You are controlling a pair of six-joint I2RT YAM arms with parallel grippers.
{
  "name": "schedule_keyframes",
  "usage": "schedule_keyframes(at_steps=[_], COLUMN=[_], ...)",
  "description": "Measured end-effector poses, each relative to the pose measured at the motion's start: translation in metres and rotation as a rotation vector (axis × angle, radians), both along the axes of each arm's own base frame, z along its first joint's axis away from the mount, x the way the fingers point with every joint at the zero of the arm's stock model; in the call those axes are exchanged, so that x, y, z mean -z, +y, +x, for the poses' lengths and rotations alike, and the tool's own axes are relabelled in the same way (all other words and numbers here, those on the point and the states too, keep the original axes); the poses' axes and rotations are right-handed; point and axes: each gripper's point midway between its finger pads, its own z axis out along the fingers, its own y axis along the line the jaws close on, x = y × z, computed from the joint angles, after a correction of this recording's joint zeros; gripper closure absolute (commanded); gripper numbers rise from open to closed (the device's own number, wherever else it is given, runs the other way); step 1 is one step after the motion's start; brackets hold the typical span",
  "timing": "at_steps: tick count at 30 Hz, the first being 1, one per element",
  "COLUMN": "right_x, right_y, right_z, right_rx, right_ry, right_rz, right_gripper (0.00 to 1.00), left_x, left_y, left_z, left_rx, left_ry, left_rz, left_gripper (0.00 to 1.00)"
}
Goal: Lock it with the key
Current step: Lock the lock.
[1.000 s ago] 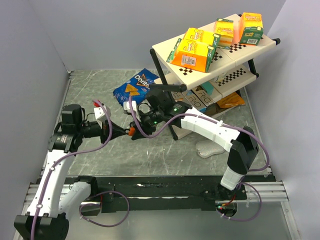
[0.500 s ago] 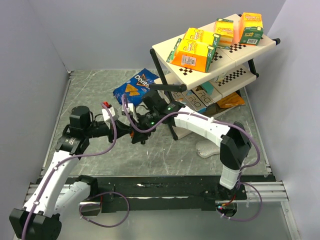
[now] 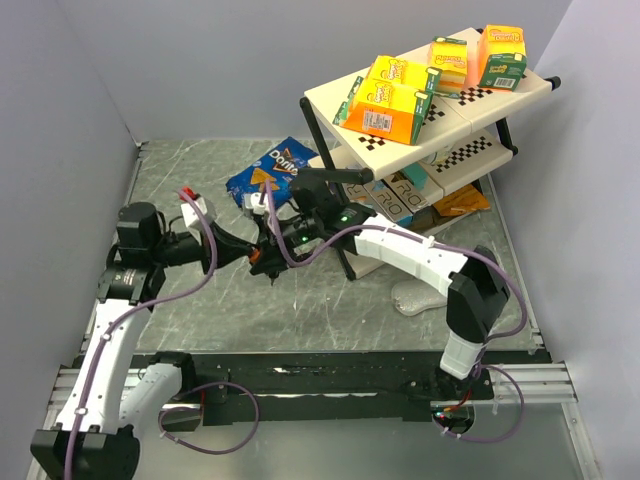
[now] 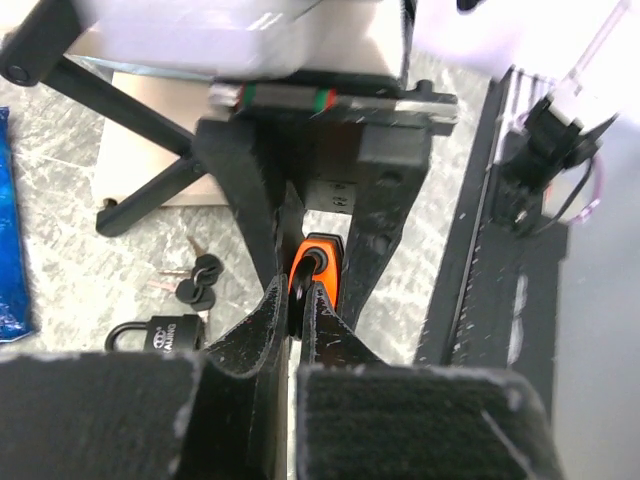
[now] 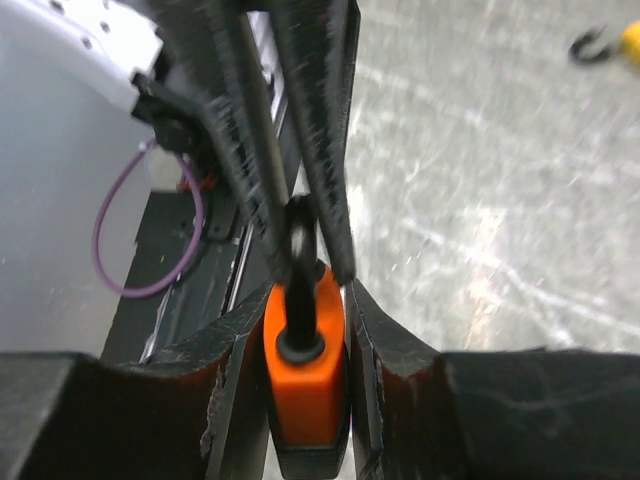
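While the right gripper point(image 5: 303, 325) clamps an orange padlock point(image 5: 305, 395), the left gripper point(image 4: 297, 305) is closed on the black key point(image 5: 298, 265) set in it, above mid-table point(image 3: 180, 185).

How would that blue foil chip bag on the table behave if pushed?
The blue foil chip bag looks thin and soft-sided, so it would probably slide lightly and crumple. Lying flat on the table, it seems unlikely to roll or tip.

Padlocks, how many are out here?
3. An orange padlock is clamped in the right gripper; a black padlock lies on the table beside keys; a yellow padlock lies farther off, cut by the frame. More may be hidden.
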Motion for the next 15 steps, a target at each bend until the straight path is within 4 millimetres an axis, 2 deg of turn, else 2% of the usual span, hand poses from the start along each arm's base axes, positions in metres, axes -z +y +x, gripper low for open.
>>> schedule_keyframes(at_steps=[6, 11, 15], right_x=[-0.027, -0.034, -0.03], right_y=[-0.001, -0.013, -0.02], right_z=[0.009, 0.025, 0.03], right_rx=[0.014, 0.058, 0.076], right_ry=[-0.028, -0.021, -0.007], right_rz=[0.086, 0.093, 0.074], right_gripper=[0.4, 0.37, 0.43], left_x=[-0.022, -0.032, -0.039], left_y=[0.013, 0.026, 0.027], left_z=[0.006, 0.016, 0.016], left_rx=[-0.045, -0.126, -0.136], left_ry=[0.08, 0.132, 0.142], left_rz=[-0.072, -0.123, -0.141], left_gripper=[0.99, 0.99, 0.99])
